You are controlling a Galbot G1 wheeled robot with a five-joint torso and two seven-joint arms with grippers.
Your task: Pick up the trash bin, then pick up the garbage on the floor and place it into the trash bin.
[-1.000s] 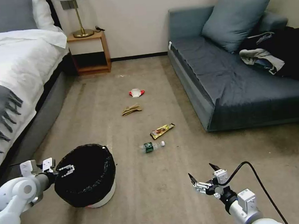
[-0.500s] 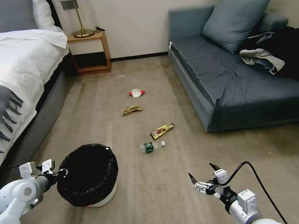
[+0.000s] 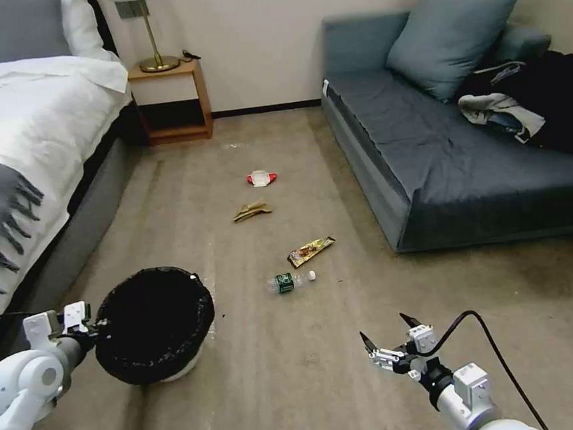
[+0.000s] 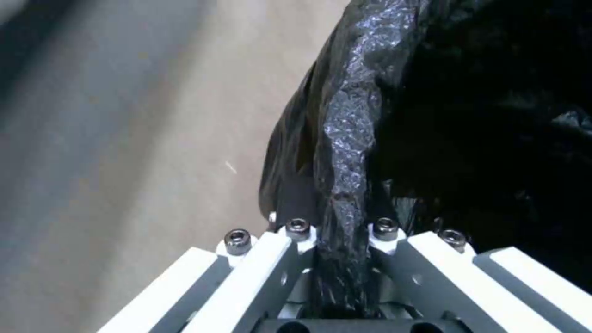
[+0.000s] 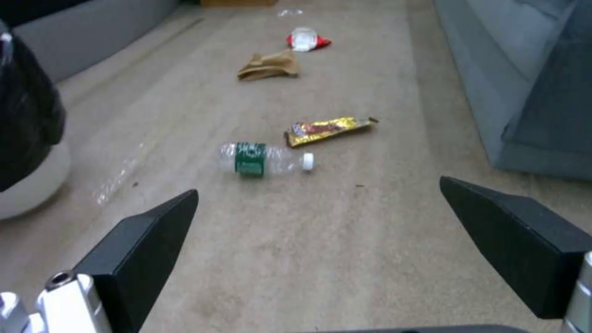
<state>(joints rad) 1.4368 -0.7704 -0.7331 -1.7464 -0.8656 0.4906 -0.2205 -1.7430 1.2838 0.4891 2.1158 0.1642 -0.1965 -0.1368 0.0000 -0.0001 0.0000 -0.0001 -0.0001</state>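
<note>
Carpet, left gripper (image 4: 342, 240) clamping trash bin (image 3: 154, 323)

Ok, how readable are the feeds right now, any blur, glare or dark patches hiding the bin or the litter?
Head view: even light, bottle and wrapper sharp; trash bin interior reads flat black. Left wrist view: left gripper and the clamped bag rim crisp with glare streaks, floor behind soft. Right wrist view: right gripper fingers sharp, litter clear.

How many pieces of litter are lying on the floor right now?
4, in a loose line up the carpet between bed and sofa: the bottle nearest the robot, then the snack wrapper, the tan paper, and the red-and-white packet farthest. None looks hidden.
</note>
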